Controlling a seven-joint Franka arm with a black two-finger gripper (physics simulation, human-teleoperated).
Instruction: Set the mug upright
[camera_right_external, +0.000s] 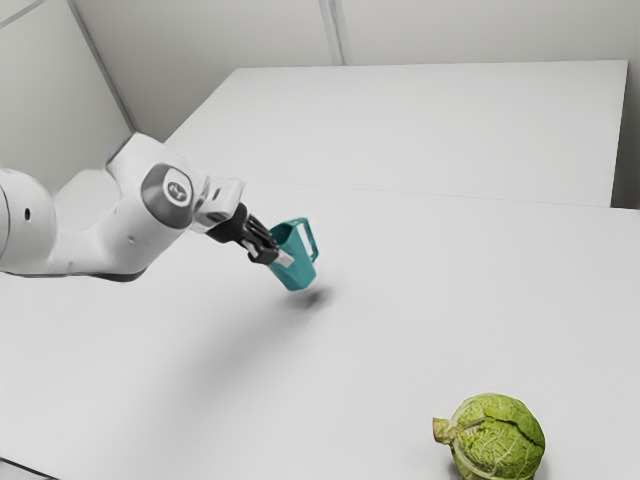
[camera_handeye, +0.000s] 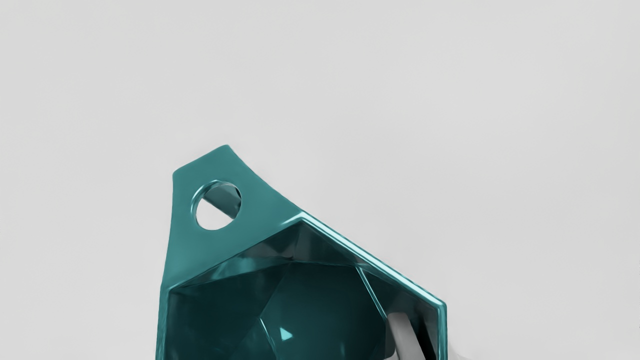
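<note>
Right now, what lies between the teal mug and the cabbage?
Between mug and cabbage, the exterior view shows plain white tabletop, with a shadow near the mug.

Bright, diffuse light; soft shadow (camera_right_external: 317, 298) on table (camera_right_external: 400, 340); glints on mug (camera_handeye: 320, 295).

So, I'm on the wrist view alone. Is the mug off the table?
Observer: Looks like it: in the exterior view the mug sits just above a dark shadow on the table.
Operator: Upright?
Observer: No, it's tilted, mouth leaning toward the arm.
Operator: Anything else around?
Observer: A green cabbage, near the exterior view's bottom edge, well apart from the mug.
</note>
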